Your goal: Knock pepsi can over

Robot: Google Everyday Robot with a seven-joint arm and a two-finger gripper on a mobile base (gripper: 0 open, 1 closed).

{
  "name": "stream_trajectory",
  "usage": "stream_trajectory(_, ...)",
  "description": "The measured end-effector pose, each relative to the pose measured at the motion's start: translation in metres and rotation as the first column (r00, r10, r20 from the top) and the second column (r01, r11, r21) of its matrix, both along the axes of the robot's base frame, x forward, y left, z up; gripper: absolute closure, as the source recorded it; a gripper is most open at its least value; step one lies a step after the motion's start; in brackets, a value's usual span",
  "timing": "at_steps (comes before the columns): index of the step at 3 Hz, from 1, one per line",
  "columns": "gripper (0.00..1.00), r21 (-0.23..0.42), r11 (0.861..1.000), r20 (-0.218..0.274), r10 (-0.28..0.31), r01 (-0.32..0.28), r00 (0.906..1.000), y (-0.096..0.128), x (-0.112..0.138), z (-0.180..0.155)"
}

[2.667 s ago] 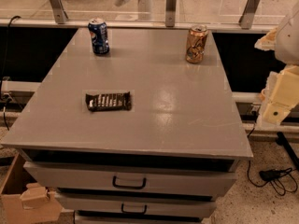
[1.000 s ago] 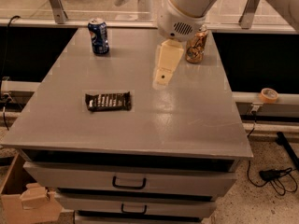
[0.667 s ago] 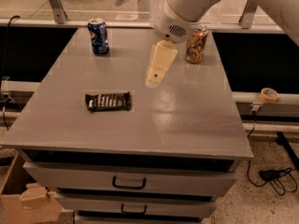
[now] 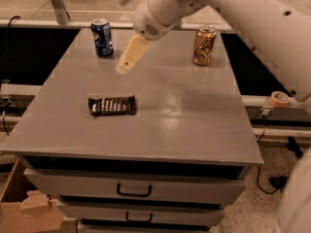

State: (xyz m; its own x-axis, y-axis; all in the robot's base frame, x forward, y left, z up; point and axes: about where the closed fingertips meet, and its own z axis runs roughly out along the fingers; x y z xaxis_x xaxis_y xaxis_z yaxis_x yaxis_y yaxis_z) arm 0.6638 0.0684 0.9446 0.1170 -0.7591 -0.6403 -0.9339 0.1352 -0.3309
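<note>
While the grey tabletop (image 4: 194,125) fills most of the view, the white arm (image 4: 243,13) reaches over its far edge from the upper right. Its cream gripper (image 4: 130,56) slants down and left, seemingly above the surface; whether it is open or closed I cannot tell. The pepsi can (image 4: 102,37) stands upright near the far left corner, close to the gripper but apart. A gold can (image 4: 204,45) stands far right; a candy bar (image 4: 112,105) lies nearer, left of middle.

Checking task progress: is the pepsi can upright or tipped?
Upright. The pepsi can stands on its base, silver top up, at the table's back left; the claw hovers beside it, not touching.
</note>
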Motion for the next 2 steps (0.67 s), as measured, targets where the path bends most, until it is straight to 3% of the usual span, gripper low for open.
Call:
stream_trajectory(1,0.0,0.129,0.991,0.018,-0.04,0.038,0.999,0.046,0.044,0.003)
stream_trajectory(2,0.0,0.208,0.972,0.012,-0.114,0.109,0.9934,0.085,0.083,0.0)
